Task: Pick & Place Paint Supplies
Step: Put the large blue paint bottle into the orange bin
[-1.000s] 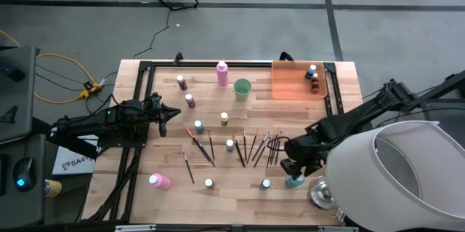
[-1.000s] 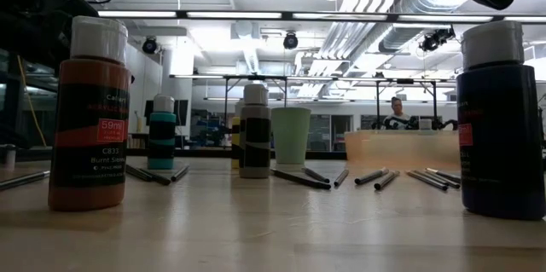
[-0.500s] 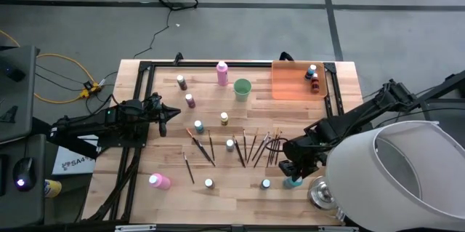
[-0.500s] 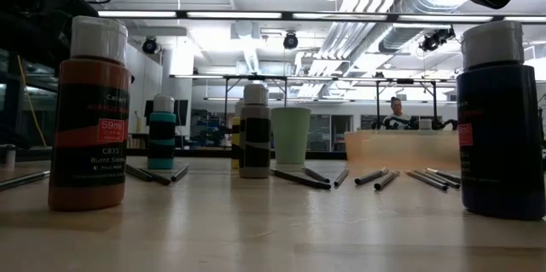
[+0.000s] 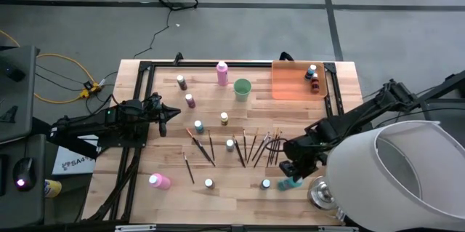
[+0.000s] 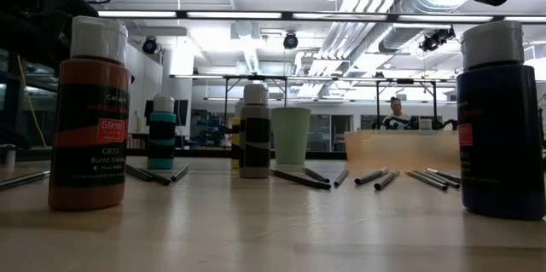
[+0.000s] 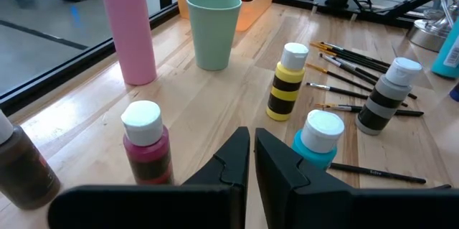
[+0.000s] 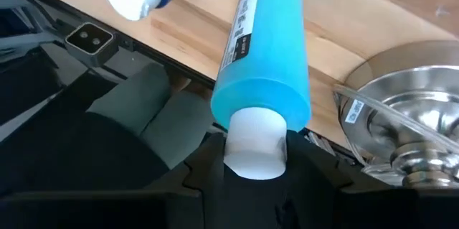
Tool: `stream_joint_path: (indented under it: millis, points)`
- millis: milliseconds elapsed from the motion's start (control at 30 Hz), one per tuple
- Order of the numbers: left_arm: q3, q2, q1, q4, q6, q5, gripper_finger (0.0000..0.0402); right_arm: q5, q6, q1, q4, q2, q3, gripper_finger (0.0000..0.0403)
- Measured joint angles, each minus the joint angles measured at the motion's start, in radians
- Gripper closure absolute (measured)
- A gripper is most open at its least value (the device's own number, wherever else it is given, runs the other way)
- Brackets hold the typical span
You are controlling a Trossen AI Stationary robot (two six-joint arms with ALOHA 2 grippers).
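teal bottle (image 5: 290, 183) tipped over in right end effector (image 5: 288, 176).

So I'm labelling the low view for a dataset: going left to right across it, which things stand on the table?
Orange-brown bottle → teal-banded bottle → grey-and-black bottle → light green cup → orange tray → dark blue bottle.

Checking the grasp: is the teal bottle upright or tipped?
Tipped. The teal bottle leans, its white cap between the right end effector fingers.
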State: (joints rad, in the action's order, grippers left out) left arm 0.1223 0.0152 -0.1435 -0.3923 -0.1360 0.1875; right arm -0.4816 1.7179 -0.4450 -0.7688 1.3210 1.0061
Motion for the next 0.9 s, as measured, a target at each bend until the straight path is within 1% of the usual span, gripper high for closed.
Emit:
stream_joint_path:
  millis: [233,500,900]
  points:
    - [0.000,0.000,0.000,0.000,0.000,0.000,0.0380,0.047,-0.008,0.002,-0.043,-0.033,-0.001,0.0286]
    - [0.000,0.000,0.000,0.000,0.000,0.000,0.0380,0.072,-0.050,0.045,-0.096,-0.068,-0.002,0.0286]
    - [0.000,0.000,0.000,0.000,0.000,0.000,0.0380,0.140,-0.221,0.187,-0.181,-0.135,-0.002,0.0286]
